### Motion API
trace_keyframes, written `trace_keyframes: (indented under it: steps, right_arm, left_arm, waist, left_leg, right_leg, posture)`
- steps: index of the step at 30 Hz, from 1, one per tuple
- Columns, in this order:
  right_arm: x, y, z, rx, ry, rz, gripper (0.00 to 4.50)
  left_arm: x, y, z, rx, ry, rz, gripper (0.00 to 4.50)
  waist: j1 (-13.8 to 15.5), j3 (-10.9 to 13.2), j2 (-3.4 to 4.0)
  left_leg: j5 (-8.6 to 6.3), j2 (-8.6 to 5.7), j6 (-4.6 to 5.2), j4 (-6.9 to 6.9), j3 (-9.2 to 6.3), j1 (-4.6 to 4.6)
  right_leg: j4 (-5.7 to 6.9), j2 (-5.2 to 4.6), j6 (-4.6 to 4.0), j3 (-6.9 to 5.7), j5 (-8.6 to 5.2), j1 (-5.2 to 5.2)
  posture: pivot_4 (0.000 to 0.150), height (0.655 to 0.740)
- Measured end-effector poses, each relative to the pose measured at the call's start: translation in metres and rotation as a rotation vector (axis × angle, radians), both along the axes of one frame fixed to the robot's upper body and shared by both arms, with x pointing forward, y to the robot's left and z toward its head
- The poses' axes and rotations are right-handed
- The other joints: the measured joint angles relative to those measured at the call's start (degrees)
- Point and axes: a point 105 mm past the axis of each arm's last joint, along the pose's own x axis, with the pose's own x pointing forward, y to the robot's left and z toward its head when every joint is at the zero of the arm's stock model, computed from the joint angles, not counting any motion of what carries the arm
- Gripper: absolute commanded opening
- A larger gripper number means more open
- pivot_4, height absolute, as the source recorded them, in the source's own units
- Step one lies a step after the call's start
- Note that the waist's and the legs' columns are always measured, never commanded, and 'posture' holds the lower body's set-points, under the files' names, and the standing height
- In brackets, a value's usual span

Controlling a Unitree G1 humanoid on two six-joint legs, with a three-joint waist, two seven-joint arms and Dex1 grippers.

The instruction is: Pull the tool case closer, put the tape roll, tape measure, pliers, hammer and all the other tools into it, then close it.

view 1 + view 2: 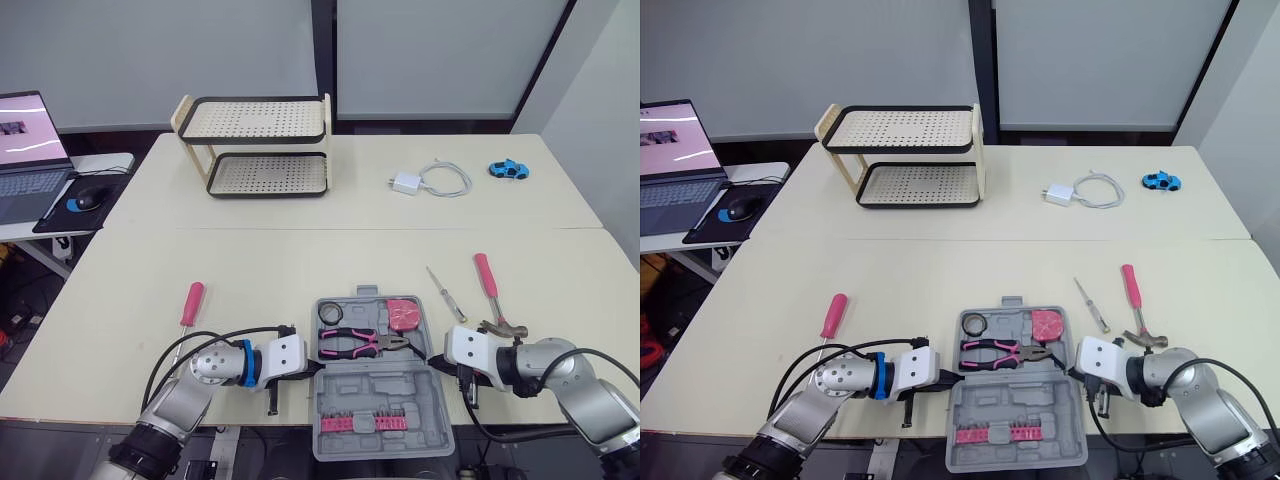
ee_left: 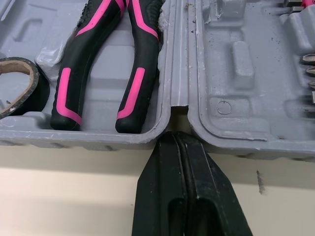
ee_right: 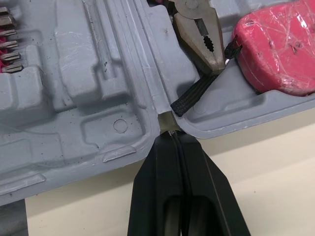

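Left eye view: left gripper (image 2: 178, 135) and right gripper (image 3: 171, 133), fingers pressed together, flank the open tool case (image 1: 372, 392) at near edge of table (image 1: 250, 270).

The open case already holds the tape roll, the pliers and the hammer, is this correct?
Not quite. The hammer lies on the table, right of the case, as the left eye view shows. The tape roll and the pliers are in the case.
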Motion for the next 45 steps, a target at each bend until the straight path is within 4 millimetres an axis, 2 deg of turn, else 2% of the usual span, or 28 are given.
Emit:
trace_keyframes:
  steps: [20,31,45]
  right_arm:
    - [0.007,0.005,-0.002,0.032,0.03,-0.056,0.0]
    - [0.013,0.006,-0.001,0.041,0.024,-0.086,0.0]
    - [0.033,0.008,0.003,0.04,-0.003,-0.117,0.0]
  left_arm:
    - [0.009,-0.002,0.003,0.031,-0.025,-0.001,0.02]
    - [0.025,-0.002,0.006,0.044,-0.056,0.006,0.02]
    - [0.046,-0.004,0.008,0.046,-0.103,0.023,0.02]
  waist:
    - [-0.01,-0.05,0.01]
    - [-0.01,-0.05,0.01]
    - [-0.03,-0.06,0.03]
  left_leg:
    - [0.0,0.0,0.0,-0.01,-0.01,0.05]
    - [0.0,-0.02,0.0,-0.01,0.0,0.05]
    - [0.0,-0.05,0.0,0.0,0.01,0.08]
  right_leg:
    - [0.02,0.02,0.0,0.0,0.0,0.03]
    - [0.02,0.01,0.0,0.0,0.0,0.03]
    - [0.06,0.02,0.0,0.0,0.0,0.03]
  posture:
    - [0.15,0.74]
    - [0.15,0.74]
    - [0.15,0.74]
